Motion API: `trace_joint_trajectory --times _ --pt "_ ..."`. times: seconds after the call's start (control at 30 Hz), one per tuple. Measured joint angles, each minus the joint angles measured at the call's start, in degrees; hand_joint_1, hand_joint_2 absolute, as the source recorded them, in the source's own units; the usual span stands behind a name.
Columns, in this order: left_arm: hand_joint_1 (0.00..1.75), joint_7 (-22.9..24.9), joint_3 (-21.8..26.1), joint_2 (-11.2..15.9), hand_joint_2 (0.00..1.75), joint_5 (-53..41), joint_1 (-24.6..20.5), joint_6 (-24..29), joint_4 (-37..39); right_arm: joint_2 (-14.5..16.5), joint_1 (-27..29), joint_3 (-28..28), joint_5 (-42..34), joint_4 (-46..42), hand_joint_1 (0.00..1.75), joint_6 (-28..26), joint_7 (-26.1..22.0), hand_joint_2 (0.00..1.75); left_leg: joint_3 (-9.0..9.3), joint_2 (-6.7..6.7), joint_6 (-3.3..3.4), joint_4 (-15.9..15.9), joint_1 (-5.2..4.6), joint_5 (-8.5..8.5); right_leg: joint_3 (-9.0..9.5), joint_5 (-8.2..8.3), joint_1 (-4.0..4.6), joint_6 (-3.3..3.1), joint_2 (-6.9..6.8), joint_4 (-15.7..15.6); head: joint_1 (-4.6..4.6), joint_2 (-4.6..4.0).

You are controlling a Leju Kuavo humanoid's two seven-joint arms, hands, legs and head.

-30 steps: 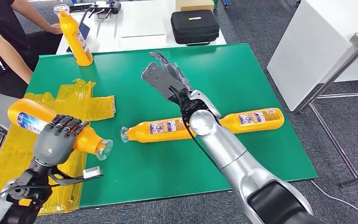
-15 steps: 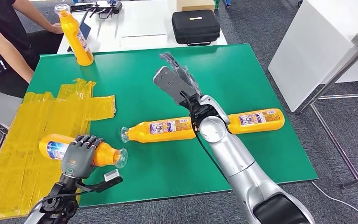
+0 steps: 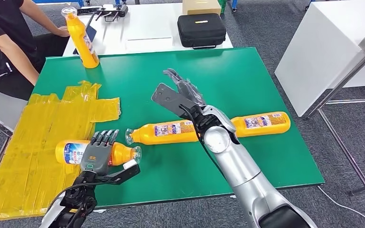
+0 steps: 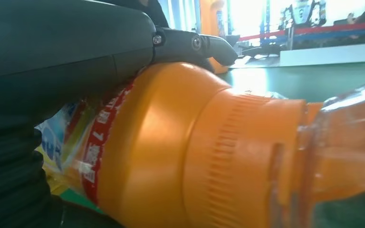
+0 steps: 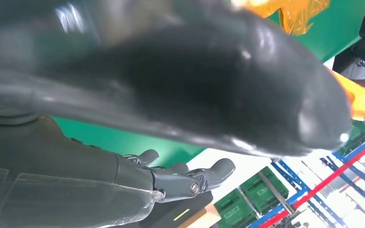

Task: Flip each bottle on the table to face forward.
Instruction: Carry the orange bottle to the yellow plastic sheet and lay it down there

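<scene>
1. While the left hand point(image 3: 98, 154) grips an orange bottle point(image 3: 119, 154) lying at the green table's point(image 3: 247, 71) near-left edge, the right hand point(image 3: 178, 92) hovers spread wide, holding nothing.
2. Judged step: setting this bottle down. Next, let go, then turn to the two bottles point(image 3: 171, 132) lying mid-table; a fourth stands far left.
3. The left wrist view shows fingers point(image 4: 190, 45) wrapped over the bottle's shoulder, beside the cap point(image 4: 247, 161).

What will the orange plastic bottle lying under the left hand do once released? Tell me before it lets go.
The orange plastic bottle lies on its side with a round body, so it may roll on the smooth green table. The left hand grips it from above; it looks rigid, unlikely to flop. Its clear cap probably narrows it, so any roll could curve.
</scene>
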Motion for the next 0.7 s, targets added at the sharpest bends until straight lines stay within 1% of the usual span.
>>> trace_joint_trajectory --times 0.07,0.2,0.33,0.43,0.5,0.63,0.7 --pt "0.0 1.4 0.1 -0.3 0.0 -0.4 -0.7 -3.2 0.3 0.0 -0.1 0.1 2.1 0.2 0.0 2.6 1.3 1.75 0.14 -0.07 0.03 0.0 0.01 0.02 0.18 -0.01 0.0 -0.01 -0.09 0.0 0.01 0.0" --pt "0.0 2.0 1.4 -1.0 0.0 -0.3 -2.0 -9.8 0.4 -0.1 -1.1 1.3 8.9 3.1 0.0 7.9 3.5 1.75 0.24 -0.08 0.09 0.0 0.01 0.08 0.32 0.01 -0.01 0.0 -0.14 0.0 0.01 0.0" --pt "0.0 -0.2 4.1 -1.5 0.0 1.5 -1.7 -15.7 -2.2 0.3 -2.5 2.8 16.7 8.9 0.0 9.5 3.2 1.75 0.25 -0.07 0.1 0.0 0.0 0.11 0.33 0.03 -0.02 0.03 -0.13 0.0 0.01 0.0" --pt "0.0 -2.1 6.0 -1.6 0.0 3.5 0.2 -20.3 -7.3 1.1 -3.7 3.4 21.7 14.0 0.0 9.7 2.8 1.75 0.23 -0.05 0.1 0.0 0.0 0.11 0.29 0.03 -0.02 0.04 -0.13 0.0 0.01 0.0" --pt "0.0 -3.6 7.1 -1.5 0.0 6.0 2.2 -22.4 -12.0 1.8 -4.3 3.5 24.3 17.3 0.0 9.7 2.4 1.75 0.15 -0.04 0.1 0.0 0.01 0.11 0.2 0.02 -0.01 0.04 -0.12 0.0 0.02 0.0" --pt "0.0 -5.4 9.0 -1.1 0.0 10.8 5.7 -24.2 -21.9 3.2 -5.2 3.5 27.3 22.8 0.0 9.3 1.5 1.75 -0.13 -0.01 0.09 0.0 0.02 0.11 -0.11 0.01 0.01 0.04 -0.1 0.0 0.02 0.0" --pt "0.0 -5.8 10.0 -0.9 0.0 11.8 6.7 -23.8 -26.3 3.8 -5.6 3.4 28.0 24.8 0.0 9.2 1.1 1.75 -0.19 0.01 0.08 0.0 0.03 0.1 -0.17 0.01 0.02 0.03 -0.09 0.0 0.01 0.0"
